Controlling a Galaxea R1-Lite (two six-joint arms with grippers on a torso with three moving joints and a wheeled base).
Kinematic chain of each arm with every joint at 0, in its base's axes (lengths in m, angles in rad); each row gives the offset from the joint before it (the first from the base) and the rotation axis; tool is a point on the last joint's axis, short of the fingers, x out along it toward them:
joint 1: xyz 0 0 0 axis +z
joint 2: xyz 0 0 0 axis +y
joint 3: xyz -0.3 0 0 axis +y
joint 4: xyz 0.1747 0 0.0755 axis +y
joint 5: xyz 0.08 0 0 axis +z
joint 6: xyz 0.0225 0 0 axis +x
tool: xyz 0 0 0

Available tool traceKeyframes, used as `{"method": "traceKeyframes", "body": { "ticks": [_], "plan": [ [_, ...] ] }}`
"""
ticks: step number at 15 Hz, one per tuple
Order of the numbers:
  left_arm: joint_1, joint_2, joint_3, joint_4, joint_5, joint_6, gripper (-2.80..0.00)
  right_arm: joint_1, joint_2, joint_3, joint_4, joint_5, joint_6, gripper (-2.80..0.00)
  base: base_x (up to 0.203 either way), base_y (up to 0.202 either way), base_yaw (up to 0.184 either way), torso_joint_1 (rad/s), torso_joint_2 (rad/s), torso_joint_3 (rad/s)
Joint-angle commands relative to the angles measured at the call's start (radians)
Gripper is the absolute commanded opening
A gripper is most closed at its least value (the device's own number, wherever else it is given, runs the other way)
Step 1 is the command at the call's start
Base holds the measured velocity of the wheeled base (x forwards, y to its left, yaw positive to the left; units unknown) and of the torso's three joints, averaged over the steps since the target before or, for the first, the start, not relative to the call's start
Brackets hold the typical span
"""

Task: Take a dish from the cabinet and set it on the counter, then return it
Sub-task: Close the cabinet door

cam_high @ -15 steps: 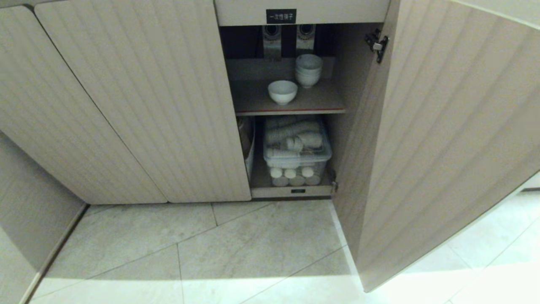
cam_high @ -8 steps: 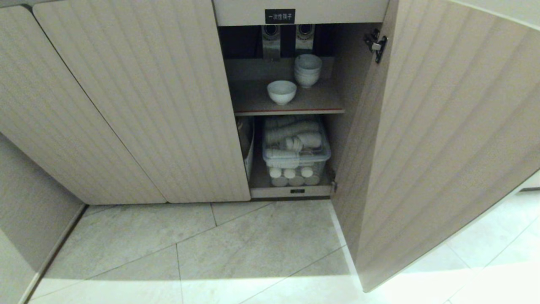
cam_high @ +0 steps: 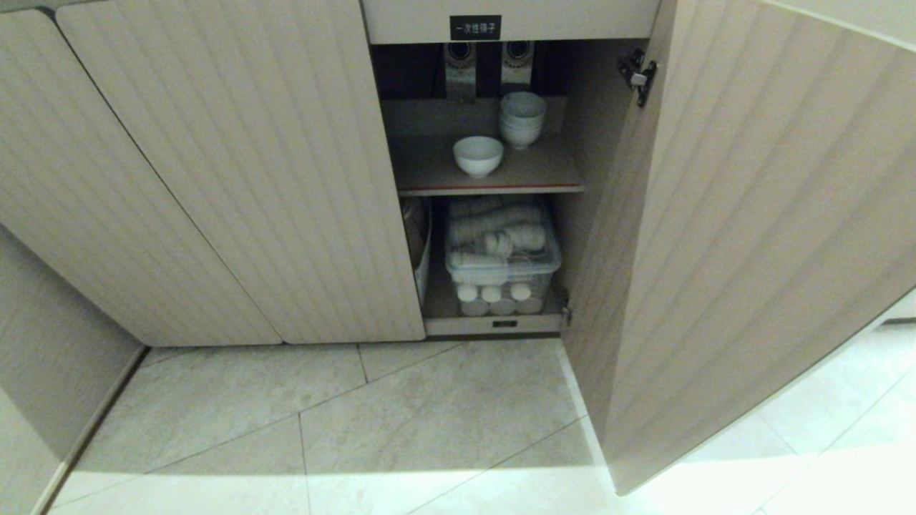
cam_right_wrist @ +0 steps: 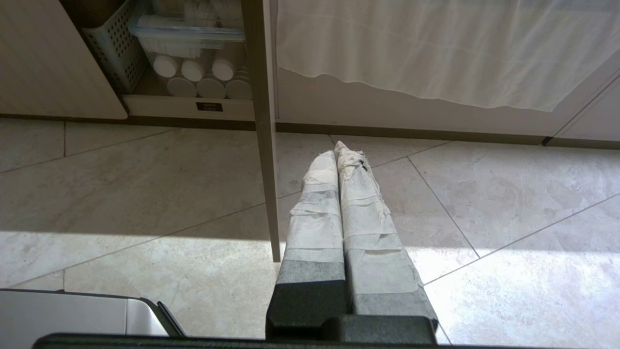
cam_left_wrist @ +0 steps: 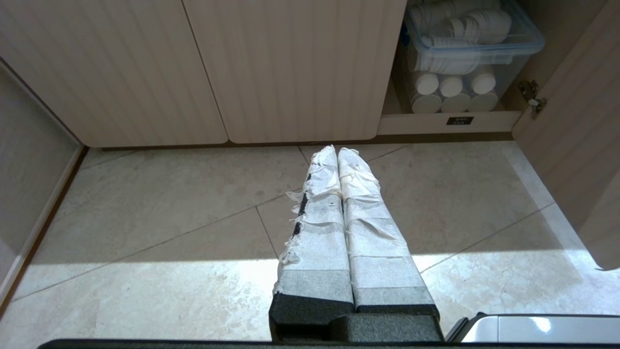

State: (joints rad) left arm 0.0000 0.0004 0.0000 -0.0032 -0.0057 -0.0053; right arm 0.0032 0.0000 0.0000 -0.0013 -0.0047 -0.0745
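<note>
Bowl (cam_high: 478,155) on cabinet (cam_high: 215,179) shelf (cam_high: 529,172) (stack (cam_high: 523,119) behind, right), both grippers' (cam_left_wrist: 337,151) (cam_right_wrist: 339,148) fingers pressed together, empty, over floor (cam_high: 429,422)

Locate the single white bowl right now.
Head view: the bowl sits alone on the upper shelf of the open cabinet, in front and left of the bowl stack, above the clear bin.

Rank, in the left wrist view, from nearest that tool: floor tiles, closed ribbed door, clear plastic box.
From the left tool:
1. Pale stone floor tiles, right beneath.
2. Closed beige ribbed door, just ahead.
3. Clear plastic box, deeper inside the cabinet.
</note>
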Motion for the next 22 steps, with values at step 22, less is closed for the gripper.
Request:
{"method": "traceKeyframes", "body": {
  "ticks": [22],
  "plan": [
    [0.000,0.000,0.000,0.000,0.000,-0.001,-2.80,-0.193,0.536,-0.297,0.042,0.006,0.007,-2.80,0.000,0.000,0.000,0.000,0.00,0.000]
  ]
}}
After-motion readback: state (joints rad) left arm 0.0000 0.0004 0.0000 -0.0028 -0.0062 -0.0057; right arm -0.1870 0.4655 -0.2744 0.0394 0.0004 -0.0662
